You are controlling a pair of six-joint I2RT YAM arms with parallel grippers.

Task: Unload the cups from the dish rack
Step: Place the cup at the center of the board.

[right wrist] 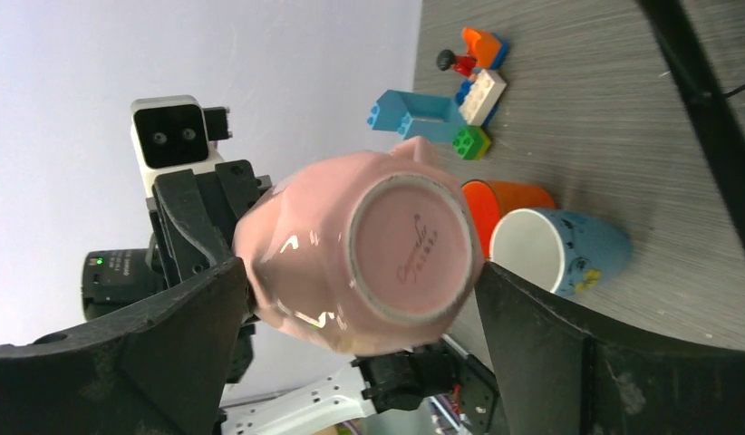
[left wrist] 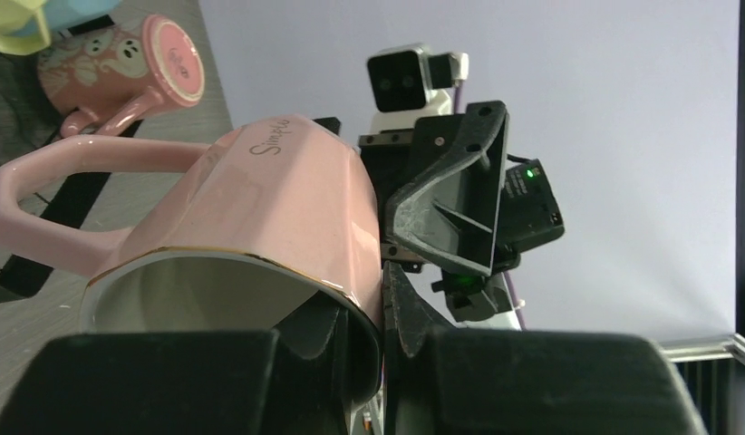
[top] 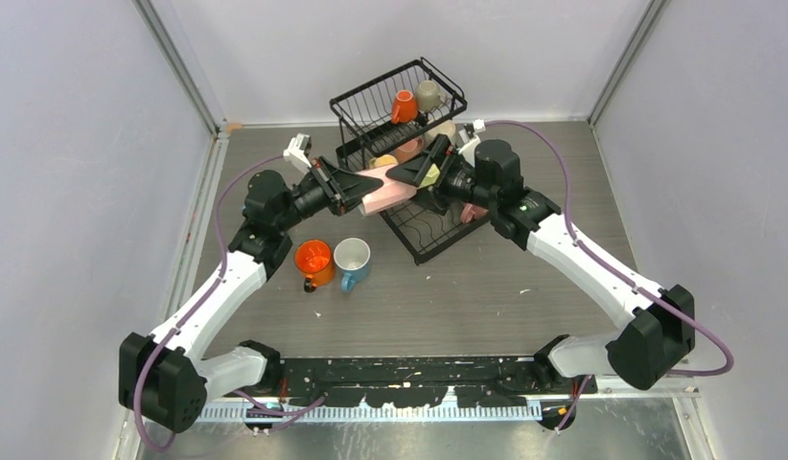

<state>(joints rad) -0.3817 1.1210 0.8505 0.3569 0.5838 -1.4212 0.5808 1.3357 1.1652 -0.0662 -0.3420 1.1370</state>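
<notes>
Nearest the lens in the left wrist view, your left end effector (left wrist: 369, 317) is clenched on the rim of the pink mug (left wrist: 287, 199): one finger inside the mouth, the other against the outer wall, right at the thin gold edge line. Mug is held off the surface (top: 467, 307), on its side, handle out to one side, base pointing at the right arm. Your right end effector (right wrist: 360, 276) is spread wide, one finger either side of the mug's foot ring; no clear gaps show on either side in the right wrist view. From above, the two end effectors meet over the near left corner of the dish rack (top: 438, 240). An orange cup (top: 403, 105) and a beige cup (top: 428, 94) sit in the upper basket. On the surface, an orange mug (top: 313, 259) and a blue mug (top: 352, 257) stand upright, touching or nearly so, just left of the lower tray. Toy bricks (right wrist: 441, 109) lie beyond them. A broad stretch of surface runs between those two mugs and the arm bases; walls close the left, back and right edges.
</notes>
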